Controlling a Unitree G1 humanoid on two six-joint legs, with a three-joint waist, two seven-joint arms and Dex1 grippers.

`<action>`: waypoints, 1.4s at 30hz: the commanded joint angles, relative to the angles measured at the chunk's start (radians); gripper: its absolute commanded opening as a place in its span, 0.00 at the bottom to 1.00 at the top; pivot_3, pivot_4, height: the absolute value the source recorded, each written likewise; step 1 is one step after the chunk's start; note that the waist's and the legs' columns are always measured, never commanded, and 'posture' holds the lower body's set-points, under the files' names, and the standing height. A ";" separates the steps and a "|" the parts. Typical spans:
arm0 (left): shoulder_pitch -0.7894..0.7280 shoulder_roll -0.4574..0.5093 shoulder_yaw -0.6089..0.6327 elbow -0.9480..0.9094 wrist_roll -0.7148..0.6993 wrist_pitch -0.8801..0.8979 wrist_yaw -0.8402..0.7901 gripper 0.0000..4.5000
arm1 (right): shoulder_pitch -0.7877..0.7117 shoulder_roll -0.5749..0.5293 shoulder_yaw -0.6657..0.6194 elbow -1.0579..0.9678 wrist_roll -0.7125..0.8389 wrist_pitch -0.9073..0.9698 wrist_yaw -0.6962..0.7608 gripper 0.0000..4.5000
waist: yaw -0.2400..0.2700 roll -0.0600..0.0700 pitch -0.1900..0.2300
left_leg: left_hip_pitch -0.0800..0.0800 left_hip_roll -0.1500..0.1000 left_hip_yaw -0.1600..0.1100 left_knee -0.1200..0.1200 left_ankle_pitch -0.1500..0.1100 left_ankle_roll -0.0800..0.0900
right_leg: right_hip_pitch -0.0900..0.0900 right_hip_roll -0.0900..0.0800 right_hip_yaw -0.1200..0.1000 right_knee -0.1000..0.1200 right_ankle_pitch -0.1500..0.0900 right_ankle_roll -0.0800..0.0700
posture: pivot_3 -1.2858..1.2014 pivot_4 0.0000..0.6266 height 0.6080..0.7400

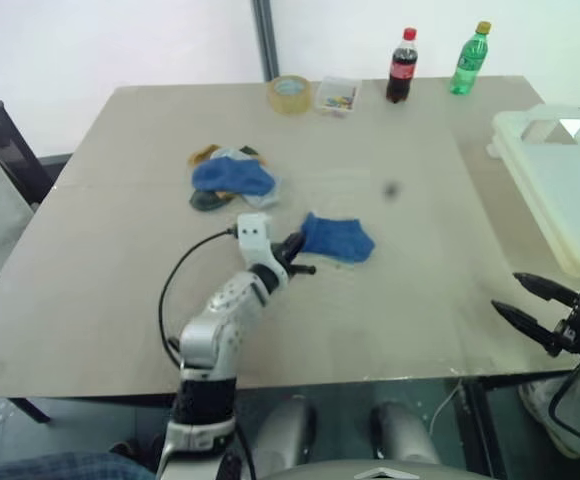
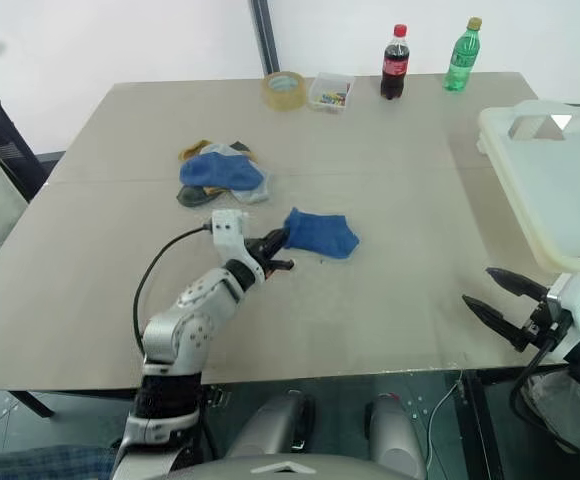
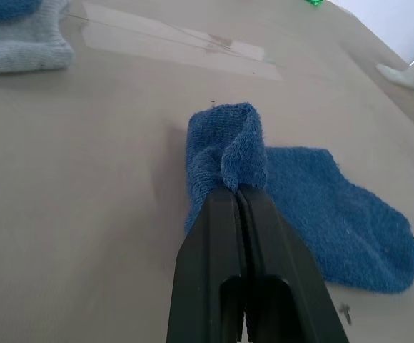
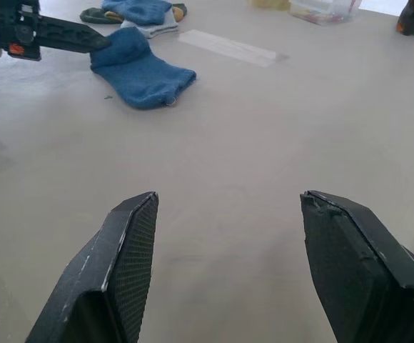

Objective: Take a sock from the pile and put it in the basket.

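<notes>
One blue sock (image 3: 293,207) is pinched by its cuff in the left pincer (image 3: 239,193), so it needs lifting clear of the surface (image 1: 390,300) before swinging toward the basket (image 1: 560,190).

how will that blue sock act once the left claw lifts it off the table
The blue sock will probably droop: its cuff folds limply where the left claw pinches it. It looks light, thin knit lying flat on the table. It likely won't slip, since the fuzzy fabric is bunched in the shut jaws.
</notes>
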 commanded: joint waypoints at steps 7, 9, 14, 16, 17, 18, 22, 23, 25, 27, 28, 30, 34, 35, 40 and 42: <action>0.015 0.019 -0.071 -0.047 -0.012 0.206 0.016 0.01 | -0.012 0.009 0.008 -0.012 0.007 -0.018 -0.013 0.73 | 0.001 0.001 -0.001 | 0.000 0.000 0.000 0.000 -0.002 0.003 | 0.000 0.000 0.000 0.000 0.000 0.000 | 0.52 0.24 1.00; 0.003 0.030 -0.108 -0.039 -0.015 0.253 -0.011 0.01 | -0.011 0.009 0.011 -0.013 0.007 -0.020 -0.014 0.73 | 0.001 0.001 -0.002 | 0.000 0.000 0.000 0.000 -0.001 0.001 | 0.001 0.000 -0.001 0.000 0.000 0.000 | 0.52 0.24 1.00; -0.030 0.032 -0.168 -0.022 -0.034 0.317 -0.078 0.01 | 0.004 0.009 0.002 -0.024 0.011 -0.021 -0.021 0.73 | 0.004 0.002 -0.003 | 0.002 -0.001 0.000 0.000 -0.001 0.001 | 0.003 0.000 -0.001 0.000 0.000 0.000 | 0.52 0.24 1.00; -0.040 0.036 -0.189 -0.028 -0.046 0.331 -0.108 0.01 | 0.019 0.010 -0.004 -0.034 0.013 -0.019 -0.024 0.73 | 0.003 0.002 -0.003 | 0.002 -0.001 0.000 0.000 -0.001 0.002 | 0.003 0.000 -0.001 0.000 0.000 0.000 | 0.52 0.24 1.00; -0.043 0.040 -0.201 -0.032 -0.052 0.338 -0.126 0.01 | 0.028 0.011 -0.006 -0.039 0.014 -0.020 -0.025 0.73 | 0.003 0.002 -0.003 | 0.002 -0.001 -0.001 0.000 -0.001 0.002 | 0.003 0.000 -0.001 0.000 0.000 0.000 | 0.52 0.24 1.00; -0.044 0.043 -0.209 -0.035 -0.059 0.346 -0.141 0.01 | 0.036 0.013 -0.008 -0.044 0.015 -0.021 -0.027 0.73 | 0.001 0.002 -0.003 | 0.002 -0.001 -0.001 0.000 -0.001 0.001 | 0.003 0.000 -0.001 0.000 0.000 0.000 | 0.52 0.24 1.00; -0.051 0.043 -0.216 -0.045 -0.093 0.365 -0.189 0.01 | 0.071 0.021 -0.014 -0.070 0.019 -0.022 -0.037 0.73 | -0.002 0.003 -0.003 | 0.002 0.000 0.000 0.000 -0.001 0.002 | 0.003 0.000 0.000 0.000 0.000 0.000 | 0.52 0.24 1.00; -0.049 0.036 -0.205 -0.051 -0.095 0.353 -0.186 0.01 | 0.077 0.024 -0.015 -0.074 0.019 -0.023 -0.040 0.73 | -0.002 0.003 -0.003 | 0.002 0.000 0.000 0.000 -0.001 0.002 | 0.003 0.000 0.000 0.000 0.000 0.000 | 0.52 0.24 1.00; -0.044 0.001 -0.152 -0.066 -0.104 0.317 -0.156 0.01 | 0.087 0.027 -0.018 -0.082 0.020 -0.023 -0.045 0.73 | -0.002 0.003 -0.003 | 0.002 0.000 0.000 0.000 -0.001 0.003 | 0.003 0.000 -0.001 0.000 0.000 0.000 | 0.52 0.24 1.00; -0.036 -0.040 -0.068 -0.089 -0.120 0.277 -0.108 0.01 | 0.096 0.029 -0.020 -0.086 0.022 -0.024 -0.050 0.73 | -0.002 0.002 -0.003 | 0.002 0.000 0.000 0.000 -0.002 0.003 | 0.003 0.000 0.000 0.000 0.000 0.000 | 0.52 0.24 1.00; -0.030 -0.059 -0.019 -0.104 -0.133 0.256 -0.084 0.01 | 0.100 0.030 -0.021 -0.086 0.021 -0.025 -0.051 0.73 | -0.002 0.002 -0.003 | 0.002 0.000 0.000 0.000 -0.002 0.003 | 0.003 0.000 0.000 -0.001 0.000 0.000 | 0.52 0.24 1.00; -0.018 -0.078 0.076 -0.129 -0.158 0.247 -0.032 0.01 | 0.104 0.031 -0.020 -0.080 0.015 -0.030 -0.051 0.73 | -0.002 0.002 -0.002 | 0.002 0.000 0.000 0.000 -0.002 0.003 | 0.002 0.000 0.000 0.000 0.000 0.000 | 0.52 0.24 1.00; 0.020 -0.049 0.157 -0.151 -0.150 0.286 0.038 0.01 | 0.082 0.029 0.001 -0.067 0.011 -0.028 -0.052 0.73 | -0.003 0.002 -0.003 | 0.002 0.001 0.000 0.000 -0.002 0.003 | 0.002 0.000 0.000 0.000 0.000 0.000 | 0.52 0.24 1.00; 0.026 -0.049 0.165 -0.153 -0.153 0.298 0.055 0.01 | 0.075 0.028 0.006 -0.064 0.011 -0.025 -0.052 0.73 | -0.003 0.002 -0.002 | 0.002 0.001 0.000 0.000 -0.002 0.003 | 0.002 0.000 0.000 -0.001 0.000 0.000 | 0.52 0.24 1.00; 0.042 -0.018 0.142 -0.114 -0.096 0.346 0.127 0.01 | -0.024 0.026 0.074 -0.086 0.035 0.093 -0.114 0.73 | 0.000 -0.001 -0.002 | 0.002 -0.001 -0.001 0.000 -0.002 0.003 | 0.003 0.000 -0.001 -0.001 0.000 0.000 | 0.52 0.24 1.00; 0.046 -0.020 0.133 -0.104 -0.083 0.333 0.137 0.01 | -0.110 0.042 0.140 -0.118 0.038 0.192 -0.194 0.73 | -0.004 0.000 -0.003 | 0.003 0.000 0.000 0.000 0.000 0.000 | 0.003 0.000 -0.001 0.000 0.000 0.000 | 0.52 0.24 1.00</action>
